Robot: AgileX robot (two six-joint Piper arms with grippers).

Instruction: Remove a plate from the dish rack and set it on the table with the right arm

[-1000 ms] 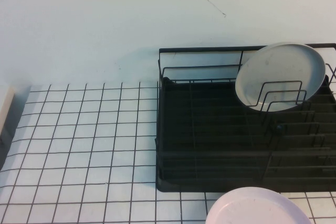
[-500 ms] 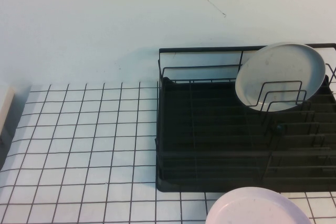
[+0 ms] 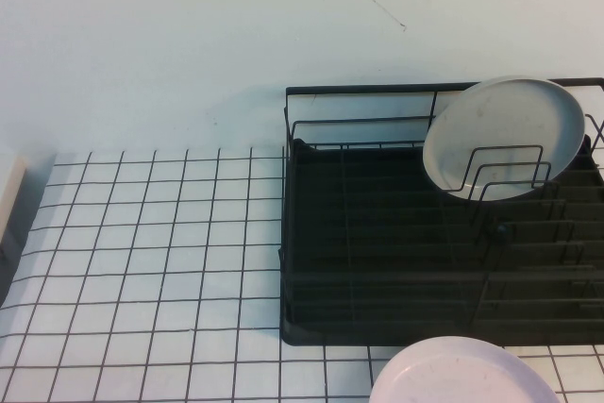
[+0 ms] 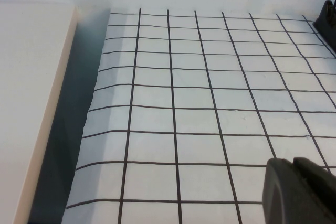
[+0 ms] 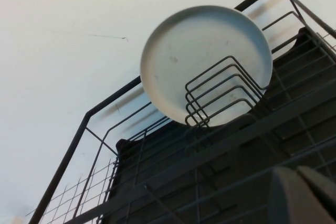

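Light grey round plate [image 3: 505, 137] is leaning upright against black wire dish rack [image 3: 377, 261] dividers; awaiting pickup | right gripper [image 5: 304, 195] is facing it; fingers unclear | left gripper [image 4: 299, 190] is hovering over white gridded table [image 4: 199, 103]; fingers unclear

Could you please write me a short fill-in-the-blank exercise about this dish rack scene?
1. The round light grey plate leans upright inside the ____ wire dish rack.
2. The pale pinkish-white plate lies on the white ____-lined table.
3. The left gripper hangs above the ____.
4. The right gripper holds ____.

Missing words: black; grid; table; nothing
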